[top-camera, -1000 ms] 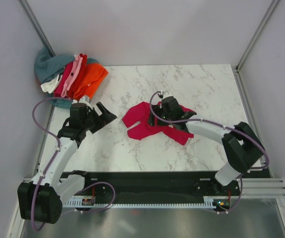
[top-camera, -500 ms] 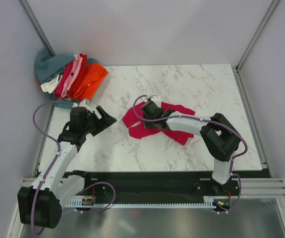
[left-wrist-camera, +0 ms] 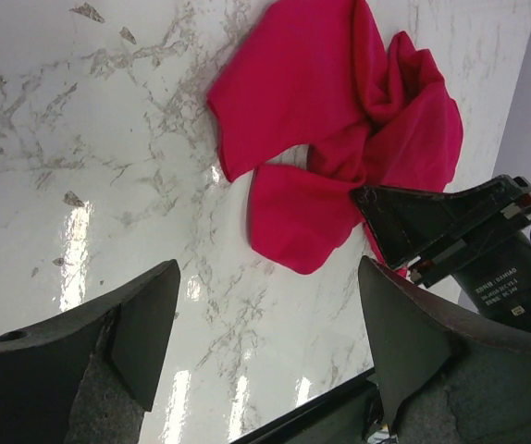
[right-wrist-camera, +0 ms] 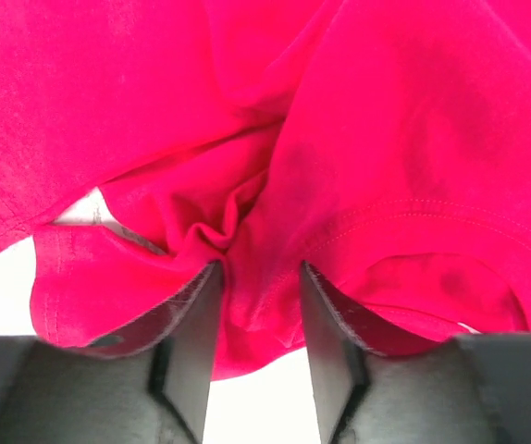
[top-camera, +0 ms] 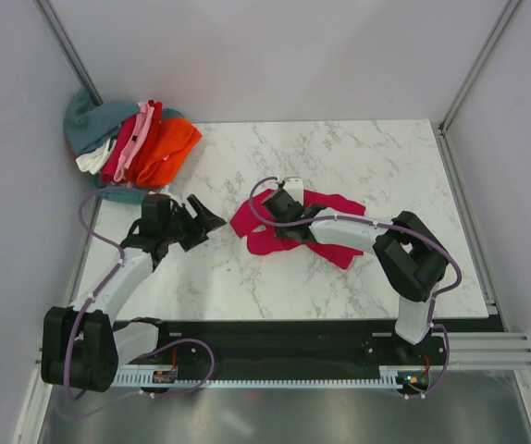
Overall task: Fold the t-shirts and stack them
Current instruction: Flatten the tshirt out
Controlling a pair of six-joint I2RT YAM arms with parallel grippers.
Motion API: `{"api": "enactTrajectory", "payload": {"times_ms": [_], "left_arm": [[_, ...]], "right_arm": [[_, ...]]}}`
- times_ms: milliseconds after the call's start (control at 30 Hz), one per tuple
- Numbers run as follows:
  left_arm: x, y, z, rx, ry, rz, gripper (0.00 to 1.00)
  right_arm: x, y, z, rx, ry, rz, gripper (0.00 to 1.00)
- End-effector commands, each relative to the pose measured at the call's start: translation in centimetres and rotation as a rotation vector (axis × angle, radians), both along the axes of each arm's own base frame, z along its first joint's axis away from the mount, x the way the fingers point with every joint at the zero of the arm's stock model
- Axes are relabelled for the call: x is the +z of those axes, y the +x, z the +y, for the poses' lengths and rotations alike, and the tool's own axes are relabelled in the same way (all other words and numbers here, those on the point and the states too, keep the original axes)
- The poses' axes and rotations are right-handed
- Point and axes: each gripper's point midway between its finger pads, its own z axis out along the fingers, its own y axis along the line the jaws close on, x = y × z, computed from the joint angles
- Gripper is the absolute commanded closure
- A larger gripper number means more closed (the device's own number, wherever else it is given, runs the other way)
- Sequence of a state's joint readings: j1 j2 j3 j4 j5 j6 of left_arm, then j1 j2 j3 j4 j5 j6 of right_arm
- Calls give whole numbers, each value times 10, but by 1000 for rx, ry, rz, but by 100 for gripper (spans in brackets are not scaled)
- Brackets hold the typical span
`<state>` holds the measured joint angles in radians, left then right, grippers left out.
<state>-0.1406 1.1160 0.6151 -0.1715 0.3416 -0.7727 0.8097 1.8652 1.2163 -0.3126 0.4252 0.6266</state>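
Crimson cloth lies crumpled at about the middle of the tabletop [top-camera: 367, 157]: this is the crimson t-shirt [top-camera: 258, 242], not yet spread flat and with no fold made in it. The right claw [right-wrist-camera: 258, 277] is down on its left part, the fingers drawn narrow with a ridge of the fabric bunched between them, so it looks about to pinch the shirt itself. The left claw [top-camera: 201, 217] stands wide and holds nothing, hovering over bare marble between the shirt and the left edge, pointed at the near lobe of cloth. The other t-shirts [top-camera: 136, 143] are heaped at the far left corner, spilling over the edge.

I judge the step in hand to be the first one: taking hold of this shirt to open it out before folding. Next the left claw needs to reach a second edge or sleeve, so the two can pull the cloth taut and lay it flat.

A second ago the right claw was higher over the same part of the shirt; it has come down, the elbow swinging in. The left claw has edged nearer the shirt.
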Motion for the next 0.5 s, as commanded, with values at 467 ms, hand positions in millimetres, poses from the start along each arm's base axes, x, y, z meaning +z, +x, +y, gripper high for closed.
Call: {"api": "enactTrajectory", "payload": {"times_ms": [467], "left_arm": [[3,29,-29,-34,-43,-18,18]], "right_arm": [[44,20,-2,-35,39,-99,48]]}}
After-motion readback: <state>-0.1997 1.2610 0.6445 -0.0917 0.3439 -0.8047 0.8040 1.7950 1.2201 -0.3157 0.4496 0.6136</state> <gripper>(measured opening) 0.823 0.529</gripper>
